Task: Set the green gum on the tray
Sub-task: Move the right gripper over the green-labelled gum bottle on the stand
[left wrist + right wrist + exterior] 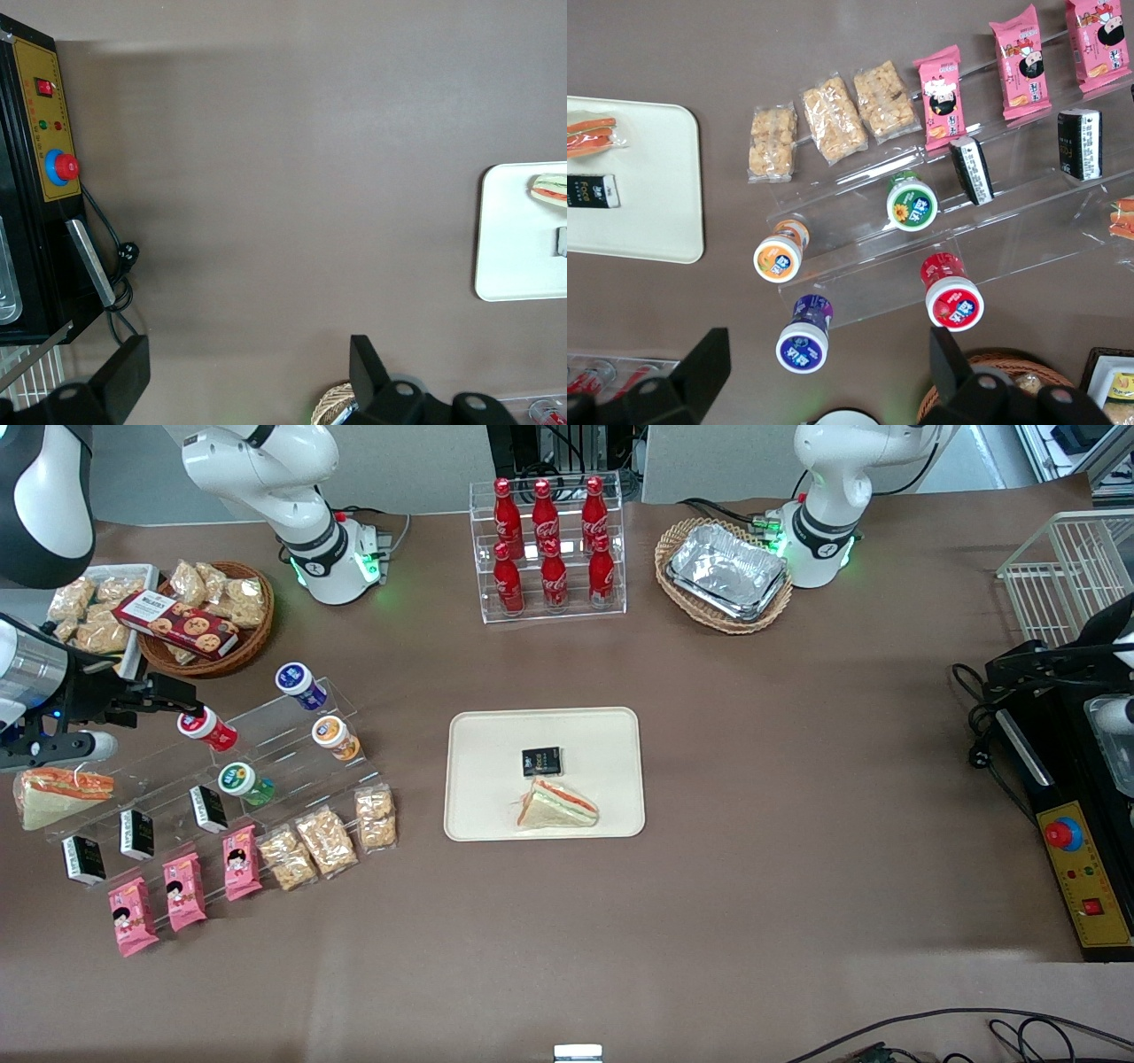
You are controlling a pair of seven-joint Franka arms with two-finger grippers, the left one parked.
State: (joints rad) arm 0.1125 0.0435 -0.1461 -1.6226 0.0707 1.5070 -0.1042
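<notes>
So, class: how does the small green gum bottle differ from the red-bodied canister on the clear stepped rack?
The green gum bottle has a green body and green-labelled lid; the red-bodied canister has a red label. The green one lies nearer the front camera; the red lies beside the gripper. Both lie tilted, white-lidded.

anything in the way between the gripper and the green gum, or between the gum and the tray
The gripper, jaws open, hangs beside the red gum, which lies between it and the green gum. The orange gum and snack packs flank the way to the tray.

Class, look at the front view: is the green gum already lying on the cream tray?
No, the green gum sits on the clear stepped rack, apart from the tray; the gripper hovers near the red canister.
</notes>
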